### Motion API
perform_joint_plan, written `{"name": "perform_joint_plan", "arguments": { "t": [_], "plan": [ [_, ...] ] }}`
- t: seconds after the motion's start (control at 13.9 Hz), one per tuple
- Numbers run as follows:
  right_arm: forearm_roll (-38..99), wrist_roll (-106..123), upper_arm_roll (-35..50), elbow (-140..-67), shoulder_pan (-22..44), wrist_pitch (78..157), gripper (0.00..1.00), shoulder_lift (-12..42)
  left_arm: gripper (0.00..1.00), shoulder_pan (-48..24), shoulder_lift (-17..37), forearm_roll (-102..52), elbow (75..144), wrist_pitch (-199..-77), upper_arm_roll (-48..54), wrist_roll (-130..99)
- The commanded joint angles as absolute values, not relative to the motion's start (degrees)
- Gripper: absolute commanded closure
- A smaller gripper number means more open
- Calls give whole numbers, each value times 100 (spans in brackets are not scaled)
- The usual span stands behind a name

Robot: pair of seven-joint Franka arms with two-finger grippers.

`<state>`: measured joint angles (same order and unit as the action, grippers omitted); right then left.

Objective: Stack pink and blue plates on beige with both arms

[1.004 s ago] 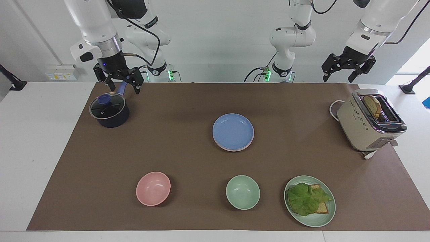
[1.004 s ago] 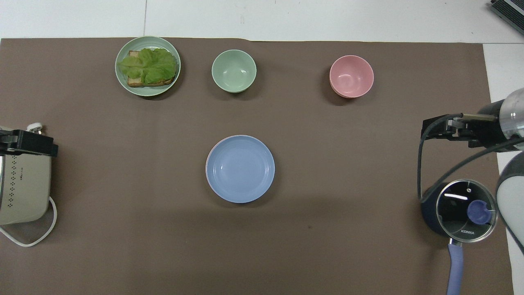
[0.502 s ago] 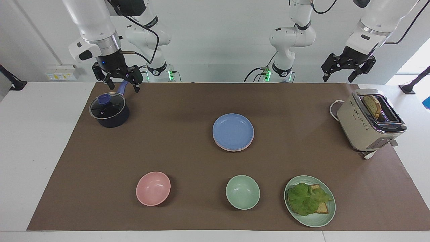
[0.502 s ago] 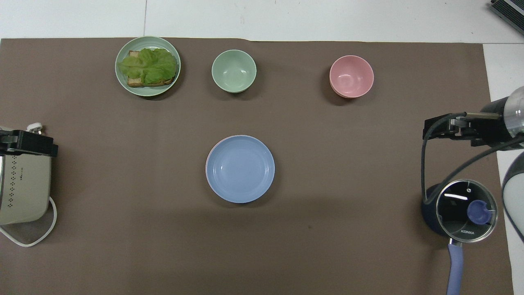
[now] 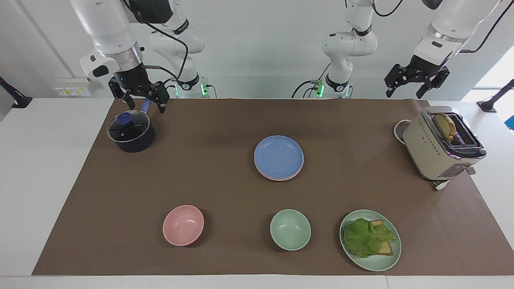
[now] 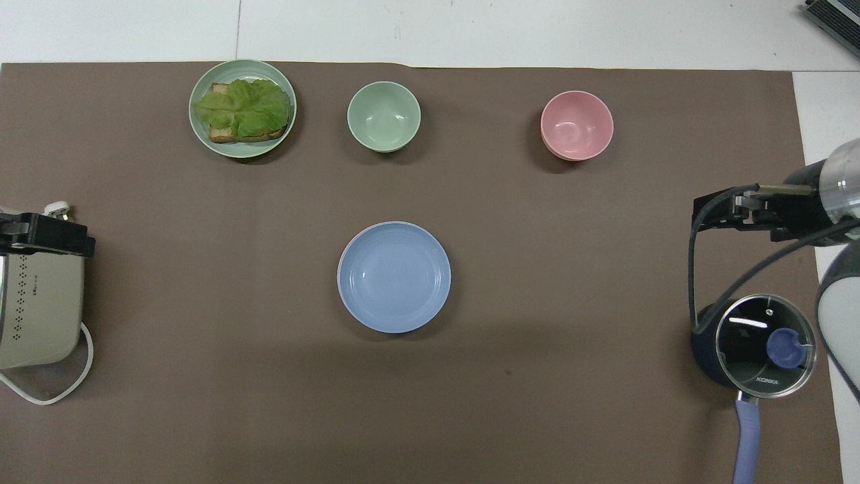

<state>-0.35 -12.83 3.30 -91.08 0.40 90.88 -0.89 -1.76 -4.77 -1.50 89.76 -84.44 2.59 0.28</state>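
The matte blue round plate (image 5: 278, 155) tops a stack at mid-table, a pale pink plate's rim (image 5: 268, 176) showing beneath it. The right gripper (image 5: 140, 99) hangs open above the dark lidded saucepan (image 5: 130, 131); the left gripper (image 5: 406, 89) hangs open, nothing held, above the beige boxy toaster (image 5: 441, 143).

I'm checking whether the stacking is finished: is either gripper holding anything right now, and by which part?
Nothing is held. The left gripper hangs open above the toaster; the right gripper hangs open over the pot. The blue plate tops the stack.

Bare mat rings the blue plate (image 5: 278, 154); the pot (image 5: 131, 133) and toaster (image 5: 441, 145) stand well apart at the table's ends.
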Motion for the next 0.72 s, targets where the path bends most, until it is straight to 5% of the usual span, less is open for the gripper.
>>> {"name": "perform_joint_plan", "arguments": {
  "t": [0.0, 0.65],
  "plan": [
    [-158, -1134, 290, -8921, 88, 8947, 0, -26, 0, -149, -598, -202, 9062, -8376, 255, 9],
    [-106, -976, 299, -9000, 62, 8903, 0, -114, 0, -149, -598, -202, 9062, -8376, 255, 9]
  ]
}}
